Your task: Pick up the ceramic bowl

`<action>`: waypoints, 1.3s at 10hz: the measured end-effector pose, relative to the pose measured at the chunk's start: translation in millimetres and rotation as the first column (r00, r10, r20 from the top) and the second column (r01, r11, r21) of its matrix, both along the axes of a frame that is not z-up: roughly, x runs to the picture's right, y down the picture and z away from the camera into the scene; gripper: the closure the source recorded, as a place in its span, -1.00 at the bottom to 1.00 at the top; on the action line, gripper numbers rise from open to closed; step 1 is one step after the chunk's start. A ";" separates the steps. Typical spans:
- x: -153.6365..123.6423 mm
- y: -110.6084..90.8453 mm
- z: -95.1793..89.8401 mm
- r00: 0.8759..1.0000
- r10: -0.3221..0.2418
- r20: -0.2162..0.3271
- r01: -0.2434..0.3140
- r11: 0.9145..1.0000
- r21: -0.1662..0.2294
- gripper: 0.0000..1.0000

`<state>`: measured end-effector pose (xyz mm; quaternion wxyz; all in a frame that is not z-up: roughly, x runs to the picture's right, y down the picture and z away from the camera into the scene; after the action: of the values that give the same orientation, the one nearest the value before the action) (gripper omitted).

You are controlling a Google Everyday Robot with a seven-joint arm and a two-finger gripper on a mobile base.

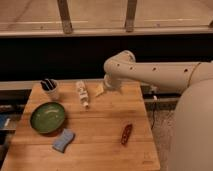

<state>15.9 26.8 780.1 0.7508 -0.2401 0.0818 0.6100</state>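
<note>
Currently the gripper (101, 90) sits well above the far edge of the wooden table (105, 125), about midway along it, at the end of the pale arm (150, 74) reaching in from the right. Whether it is released or clenched I cannot tell from where I stand; nothing visibly hangs from it. Just to its left a white bottle (82, 94) lies on its side. Past that a white cup (51, 90) holding dark utensils stands by the far-left corner. The ceramic bowl (47, 117) rests upright close to the left edge, roughly midway down it and well apart from the gripper; the pick is not yet begun. A blue sponge (63, 140) lies just beside the bowl toward the near-left corner, and a small reddish-brown item (126, 134) lies toward the near-right, out of the way. Risks, as judged: a low, straight traverse to the bowl crosses the bottle and could roll it. A wide approach could clip the cup. The rim looks glossy and shallow, so a pinch may slip, and a shove could slide the bowl off the left edge.
</note>
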 end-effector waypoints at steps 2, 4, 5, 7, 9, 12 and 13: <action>0.0 -0.1 0.0 1.000 0.000 0.000 0.000 1.000 0.000 -0.60; -0.1 -0.1 -0.1 1.000 0.000 0.000 0.000 1.000 0.000 -0.60; -0.1 -0.1 -0.1 1.000 0.000 0.000 0.000 1.000 0.000 -0.60; -0.2 -0.1 -0.1 1.000 0.000 0.000 0.000 1.000 0.000 -0.60; -0.2 -0.1 -0.1 1.000 0.000 0.000 0.000 1.000 0.000 -0.60; -0.3 -1.0 -0.4 1.000 -0.001 0.000 0.001 1.000 0.000 -0.60; -0.7 -1.7 -1.0 1.000 -0.010 0.009 0.010 1.000 0.002 -0.60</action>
<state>15.2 25.0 779.1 0.7546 -0.2416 0.0787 0.6051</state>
